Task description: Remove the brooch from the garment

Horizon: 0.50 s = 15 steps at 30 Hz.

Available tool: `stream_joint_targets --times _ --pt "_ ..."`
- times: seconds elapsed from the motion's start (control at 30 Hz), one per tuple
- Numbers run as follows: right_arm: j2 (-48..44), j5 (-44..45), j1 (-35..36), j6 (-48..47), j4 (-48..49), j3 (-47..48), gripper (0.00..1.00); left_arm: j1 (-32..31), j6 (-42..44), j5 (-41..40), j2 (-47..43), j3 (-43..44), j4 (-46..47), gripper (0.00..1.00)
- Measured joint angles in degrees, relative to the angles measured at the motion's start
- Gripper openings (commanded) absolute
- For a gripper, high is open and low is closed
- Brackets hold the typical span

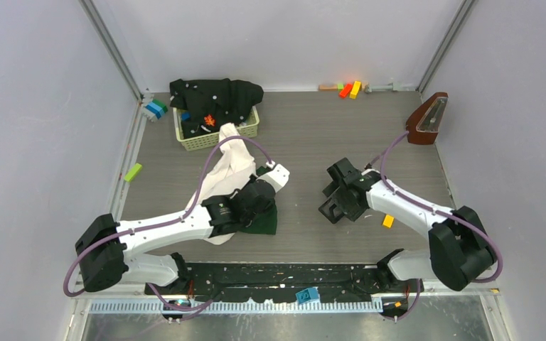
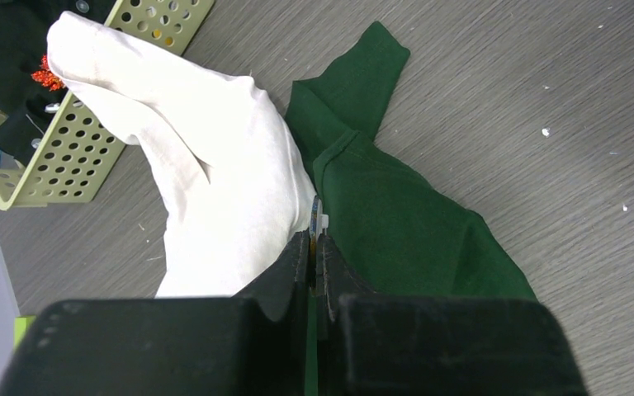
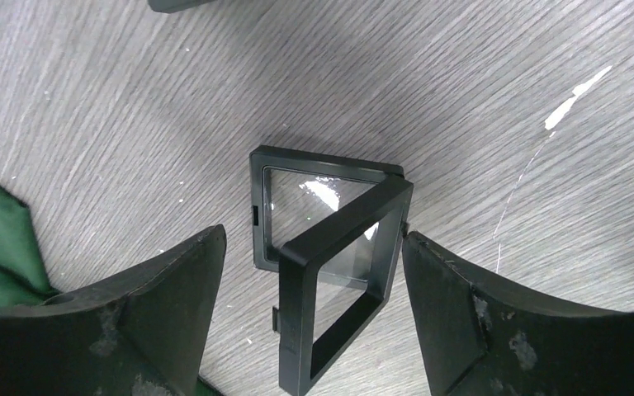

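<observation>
garment (image 1: 233,167) (image 2: 223,181): cream-white with dark green parts, lying on the table (image 1: 313,142) at roughly 9 o'clock from the middle. The white end runs up toward 11 o'clock and reaches the basket; the green part (image 2: 396,214) spreads flat at the 6 o'clock end.

left gripper (image 1: 256,197) (image 2: 314,247): fingers pinched tight together on a small pale bit, in the air above the garment.

small pale bit (image 2: 319,219): held between the left fingertips, above the garment, with a hint of blue and yellow. Too small to tell what it is, tbh.

right gripper (image 1: 335,202) (image 3: 312,239): spread wide, holding nothing, hanging over the table at about 4 o'clock from the middle, well apart from the garment.

box (image 3: 322,247): small black square one with a clear window, lid frame tipped up, lying between the right fingers. The lid corner is just beside the right-hand finger (image 3: 495,330); can't tell if they touch.

basket (image 1: 213,140) (image 2: 74,148): pale green with holes, at 11 o'clock.

black garment (image 1: 217,96): heaped in the basket, small white specks on it.

red sparkly thing (image 1: 210,119) (image 2: 47,78): on the black garment, near the white tip.

orange block (image 1: 388,221): just beside the right arm.
</observation>
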Motion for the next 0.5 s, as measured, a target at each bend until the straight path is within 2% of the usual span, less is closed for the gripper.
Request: stream_joint_targets --times 0.13,0.43,0.5 --pt "-2.54 0.59 0.00 -0.59 -0.48 -0.02 0.71 0.00 0.00 0.00 0.13 0.00 0.00 0.00" --pt "-4.70 0.76 0.00 -0.66 -2.29 -0.55 0.59 0.00 0.00 0.22 0.57 0.00 0.00 0.00" --pt "-5.64 0.76 0.00 -0.79 -2.91 -0.74 0.53 -0.04 0.02 0.42 0.59 0.00 0.00 0.00"
